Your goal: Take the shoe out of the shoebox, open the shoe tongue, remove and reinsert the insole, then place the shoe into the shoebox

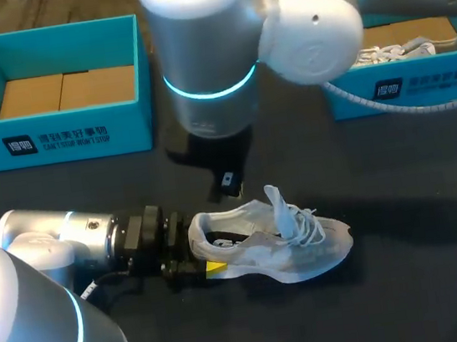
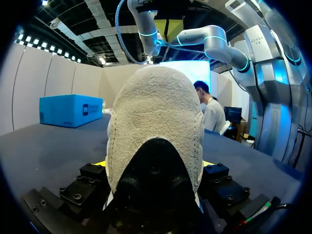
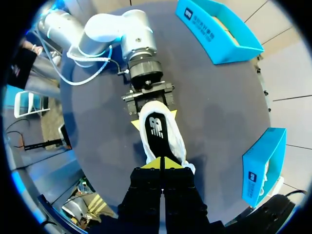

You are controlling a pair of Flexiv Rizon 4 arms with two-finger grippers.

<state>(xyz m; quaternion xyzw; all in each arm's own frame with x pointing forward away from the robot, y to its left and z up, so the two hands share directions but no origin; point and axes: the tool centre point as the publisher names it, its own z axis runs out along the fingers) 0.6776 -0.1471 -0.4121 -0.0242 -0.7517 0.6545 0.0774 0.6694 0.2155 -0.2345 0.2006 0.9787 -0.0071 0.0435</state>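
Where the left gripper [image 3: 154,119] meets the shoe [image 1: 280,244], its two yellow tips sit on both sides of the heel [image 2: 156,112] and press on it, so this gripper is clamped on the shoe. In the left wrist view the rough light-grey back of the heel stands directly between the fingers. The left arm lies low over the table [image 1: 401,199] and comes in from the near left corner.

The shoe is light grey and white. It stands on its sole on the dark table, outside both boxes, with the toe pointing away from the left gripper. Its tongue [image 1: 276,202] stands up from the opening, and the laces [image 1: 307,224] lie loose just beyond it. Inside the opening a black insole [image 3: 157,126] is seen.

The right gripper [image 3: 161,163] hangs above the shoe and points down. Its yellow tips are pressed together and nothing is seen between them. In its own wrist view the tips are over the front end of the opening. In the head view the gripper looks apart from the shoe.

Further away, at the far left of the table, stands a blue shoebox [image 1: 63,134] with brown cardboard [image 1: 66,91] in its bottom. At the far right stands a second blue box [image 1: 403,89], and a white shoe [image 1: 402,51] lies in it.
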